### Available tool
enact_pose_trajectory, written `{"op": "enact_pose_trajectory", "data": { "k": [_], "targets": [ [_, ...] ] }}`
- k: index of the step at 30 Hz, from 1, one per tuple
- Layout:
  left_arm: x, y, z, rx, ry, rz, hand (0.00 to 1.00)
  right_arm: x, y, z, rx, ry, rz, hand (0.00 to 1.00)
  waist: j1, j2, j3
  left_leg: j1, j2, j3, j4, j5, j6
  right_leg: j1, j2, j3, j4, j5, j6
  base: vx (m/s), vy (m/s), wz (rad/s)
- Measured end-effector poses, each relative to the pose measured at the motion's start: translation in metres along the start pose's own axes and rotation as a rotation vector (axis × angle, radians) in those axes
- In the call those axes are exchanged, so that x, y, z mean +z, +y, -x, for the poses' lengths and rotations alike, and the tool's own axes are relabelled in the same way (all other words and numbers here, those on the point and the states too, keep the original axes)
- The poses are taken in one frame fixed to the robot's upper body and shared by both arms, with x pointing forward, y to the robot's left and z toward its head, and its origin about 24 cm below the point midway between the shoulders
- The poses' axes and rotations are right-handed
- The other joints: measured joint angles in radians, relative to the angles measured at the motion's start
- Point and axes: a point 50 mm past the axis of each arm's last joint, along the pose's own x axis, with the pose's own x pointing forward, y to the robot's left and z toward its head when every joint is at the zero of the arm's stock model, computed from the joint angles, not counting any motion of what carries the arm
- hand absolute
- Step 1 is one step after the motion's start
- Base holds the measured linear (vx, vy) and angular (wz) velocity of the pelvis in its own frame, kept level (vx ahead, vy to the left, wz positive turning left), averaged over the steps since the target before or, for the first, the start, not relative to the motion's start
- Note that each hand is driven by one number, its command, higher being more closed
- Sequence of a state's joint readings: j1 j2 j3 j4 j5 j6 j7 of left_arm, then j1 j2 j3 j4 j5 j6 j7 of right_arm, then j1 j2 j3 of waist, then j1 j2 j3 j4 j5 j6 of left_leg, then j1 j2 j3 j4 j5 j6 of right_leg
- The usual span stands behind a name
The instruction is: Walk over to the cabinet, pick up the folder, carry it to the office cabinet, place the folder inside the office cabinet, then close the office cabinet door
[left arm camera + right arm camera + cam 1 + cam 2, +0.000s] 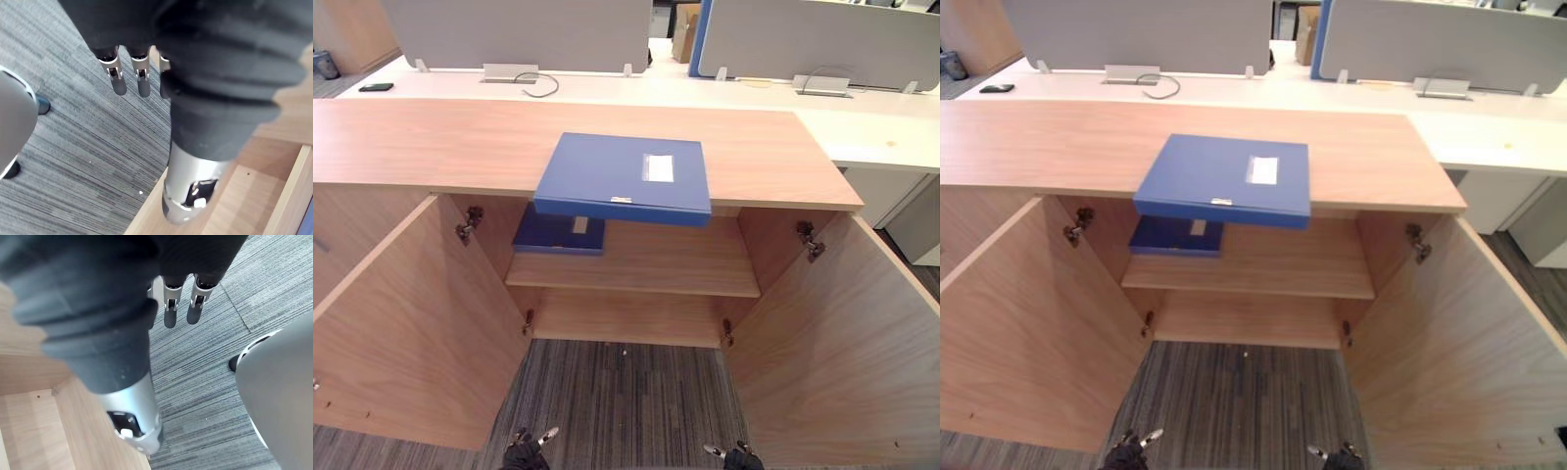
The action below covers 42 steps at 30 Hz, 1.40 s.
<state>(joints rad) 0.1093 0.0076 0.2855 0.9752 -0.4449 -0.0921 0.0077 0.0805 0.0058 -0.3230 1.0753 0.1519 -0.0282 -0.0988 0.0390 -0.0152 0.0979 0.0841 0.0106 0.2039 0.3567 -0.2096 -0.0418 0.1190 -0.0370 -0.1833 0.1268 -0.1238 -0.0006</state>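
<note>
Folder: blue folder lies flat on the cabinet top, its front edge overhanging the open cabinet.
Hands: left hand and right hand hang low, fingers loosely straight, holding nothing.
Direction: the folder is ahead of and above both hands, between them, perhaps slightly nearer the left.
Long axis: side to side.
Inside: a darker folder on the shelf.

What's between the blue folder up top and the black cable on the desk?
Only bare cabinet top and white desk between folder and cable, left eye view.
</note>
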Motion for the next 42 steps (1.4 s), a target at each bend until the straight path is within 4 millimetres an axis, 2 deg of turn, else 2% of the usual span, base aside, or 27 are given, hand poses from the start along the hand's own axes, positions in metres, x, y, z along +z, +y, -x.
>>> {"op": "enact_pose_trajectory", "data": {
  "k": [1,2,3,4,5,6,7,8,9,10,11,12,13,14,16,19,23,30,32,33,36,39,42],
  "targets": [
    [0.007,-0.005,0.001,-0.035,-0.033,0.052,0.00,0.000,0.000,0.001,0.002,-0.006,0.003,0.00,0.005,0.000,0.010,-0.064,0.018,0.002,0.149,-0.008,-0.010,0.017,0.001,-0.006,-0.013,0.004,-0.001,-0.05,0.015,0.15],
    [0.014,-0.014,0.003,-0.083,-0.070,0.103,0.00,0.001,-0.001,0.001,0.008,-0.018,0.023,0.00,0.009,0.016,0.019,-0.133,0.050,0.003,0.304,-0.008,-0.010,0.040,0.015,-0.009,-0.029,0.003,-0.002,-0.05,0.013,0.15],
    [0.018,-0.019,0.004,-0.111,-0.090,0.125,0.00,0.003,-0.002,0.001,0.011,-0.027,0.032,0.00,0.010,0.021,0.023,-0.159,0.068,0.003,0.372,-0.008,-0.010,0.054,0.025,-0.010,-0.042,0.003,-0.002,-0.03,0.023,0.14],
    [0.028,-0.031,0.009,-0.181,-0.133,0.147,0.00,0.005,-0.002,0.001,0.019,-0.038,0.048,0.00,0.008,0.037,0.033,-0.199,0.104,0.001,0.475,-0.003,-0.011,0.080,0.046,-0.014,-0.059,0.003,-0.003,-0.02,0.053,0.10],
    [0.038,-0.042,0.014,-0.241,-0.179,0.156,0.00,0.006,-0.002,0.001,0.023,-0.041,0.063,0.00,0.007,0.037,0.034,-0.224,0.118,-0.001,0.535,0.018,-0.015,0.090,0.050,-0.015,-0.063,0.003,-0.004,-0.01,0.081,0.07],
    [0.053,-0.058,0.023,-0.330,-0.244,0.173,0.00,0.007,0.000,0.001,0.028,-0.042,0.082,0.00,0.013,0.031,0.042,-0.260,0.131,-0.007,0.603,-0.003,0.011,0.100,0.044,-0.012,-0.065,0.002,-0.009,0.00,0.064,-0.02],
    [0.061,-0.065,0.028,-0.372,-0.280,0.188,0.00,0.008,0.001,0.001,0.031,-0.043,0.095,0.00,0.016,0.028,0.045,-0.272,0.142,-0.012,0.611,-0.038,0.018,0.101,0.042,-0.005,-0.063,0.001,-0.011,0.01,0.099,-0.17],
    [0.079,-0.075,0.040,-0.447,-0.356,0.220,0.00,0.009,0.002,0.001,0.034,-0.045,0.105,0.00,0.016,0.020,0.050,-0.302,0.151,-0.044,0.588,-0.083,0.004,0.096,0.031,0.009,-0.059,0.001,-0.011,0.01,0.130,-0.38],
    [0.095,-0.080,0.051,-0.499,-0.431,0.255,0.00,0.009,0.001,0.001,0.032,-0.046,0.121,0.00,0.019,0.022,0.048,-0.312,0.156,-0.073,0.515,-0.093,-0.003,0.076,0.018,0.028,-0.048,-0.002,-0.006,0.01,0.169,-0.47],
    [0.102,-0.080,0.056,-0.515,-0.469,0.267,0.00,0.010,0.001,0.001,0.032,-0.048,0.132,0.00,0.020,0.025,0.047,-0.308,0.157,-0.084,0.455,-0.086,-0.008,0.071,0.013,0.042,-0.042,-0.006,0.001,0.04,0.188,-0.57],
    [0.114,-0.082,0.069,-0.556,-0.542,0.294,0.00,0.013,-0.002,0.001,0.029,-0.067,0.154,0.00,0.020,0.049,0.035,-0.286,0.174,-0.102,0.312,-0.024,-0.026,0.064,0.018,0.062,-0.031,-0.017,0.020,0.10,0.215,-0.46],
    [0.129,-0.087,0.085,-0.578,-0.636,0.288,0.00,0.010,-0.003,0.002,0.025,-0.060,0.159,0.00,0.018,0.049,0.020,-0.231,0.149,-0.103,0.200,-0.071,-0.033,0.046,0.006,0.079,-0.013,-0.029,0.036,0.13,0.220,-0.29],
    [0.138,-0.090,0.093,-0.579,-0.698,0.260,0.00,0.007,-0.001,0.003,0.031,-0.052,0.159,0.00,0.016,0.026,0.011,-0.216,0.126,-0.101,0.152,-0.067,-0.012,0.033,-0.016,0.077,-0.002,-0.036,0.047,0.16,0.208,-0.01],
    [0.153,-0.095,0.110,-0.534,-0.832,0.162,0.00,0.002,0.005,0.004,0.041,-0.043,0.164,0.00,0.014,-0.007,0.001,-0.204,0.084,-0.086,0.091,-0.036,0.006,0.014,-0.056,0.074,0.007,-0.038,0.051,0.12,0.153,0.08],
    [0.164,-0.101,0.129,-0.464,-0.979,0.074,0.00,0.001,0.007,0.005,0.043,-0.045,0.169,0.00,0.013,-0.018,-0.011,-0.187,0.049,-0.073,0.050,-0.023,0.019,0.010,-0.090,0.076,0.005,-0.038,0.051,0.14,0.187,0.00],
    [0.173,-0.109,0.153,-0.332,-1.161,-0.012,0.00,-0.002,0.006,0.006,0.033,-0.054,0.167,0.00,0.014,-0.021,-0.020,-0.129,0.017,-0.051,-0.023,-0.003,0.024,0.027,-0.121,0.078,0.005,-0.037,0.051,0.13,0.132,-0.07],
    [0.172,-0.135,0.175,-0.236,-1.322,-0.086,0.00,-0.009,0.006,0.008,0.009,-0.042,0.176,0.00,0.012,-0.025,-0.049,-0.075,0.021,-0.045,-0.091,0.015,0.012,0.045,-0.119,0.078,0.000,-0.033,0.057,0.09,0.010,-0.05],
    [0.175,-0.167,0.198,-0.117,-1.548,-0.187,0.00,-0.016,0.004,0.009,-0.027,-0.023,0.173,0.00,0.010,-0.032,-0.088,0.026,0.064,-0.027,-0.228,0.077,-0.012,0.072,-0.069,0.086,-0.009,-0.024,0.065,0.05,-0.085,-0.12],
    [0.175,-0.182,0.206,-0.140,-1.626,-0.238,0.00,-0.019,0.003,0.009,-0.030,-0.006,0.181,0.00,0.010,-0.031,-0.103,0.043,0.076,-0.023,-0.256,0.091,-0.016,0.069,-0.055,0.102,-0.009,-0.022,0.062,-0.01,-0.066,-0.08],
    [0.174,-0.198,0.210,-0.172,-1.704,-0.331,0.00,-0.019,0.003,0.008,-0.030,-0.003,0.191,0.00,0.008,-0.030,-0.110,0.052,0.081,-0.020,-0.271,0.103,-0.023,0.066,-0.048,0.118,-0.009,-0.021,0.061,-0.01,-0.051,-0.13],
    [0.170,-0.222,0.210,-0.233,-1.809,-0.514,0.00,-0.017,0.001,0.006,-0.036,0.007,0.203,0.00,0.000,-0.026,-0.115,0.058,0.087,-0.007,-0.293,0.119,-0.025,0.053,-0.039,0.137,-0.012,-0.016,0.057,-0.05,-0.042,-0.25],
    [0.171,-0.244,0.183,-0.233,-1.831,-0.834,0.00,-0.009,0.004,0.002,-0.026,0.007,0.219,0.00,-0.042,-0.012,-0.119,0.060,0.093,0.007,-0.331,0.147,-0.024,0.043,-0.027,0.136,-0.037,0.004,0.047,-0.08,-0.028,-0.18],
    [0.173,-0.248,0.163,-0.207,-1.798,-1.000,0.00,-0.005,0.003,0.001,-0.016,0.003,0.219,0.00,-0.057,-0.001,-0.113,0.059,0.090,0.009,-0.343,0.158,-0.024,0.041,-0.028,0.136,-0.051,0.010,0.042,-0.09,-0.015,-0.09]
  ]
}}
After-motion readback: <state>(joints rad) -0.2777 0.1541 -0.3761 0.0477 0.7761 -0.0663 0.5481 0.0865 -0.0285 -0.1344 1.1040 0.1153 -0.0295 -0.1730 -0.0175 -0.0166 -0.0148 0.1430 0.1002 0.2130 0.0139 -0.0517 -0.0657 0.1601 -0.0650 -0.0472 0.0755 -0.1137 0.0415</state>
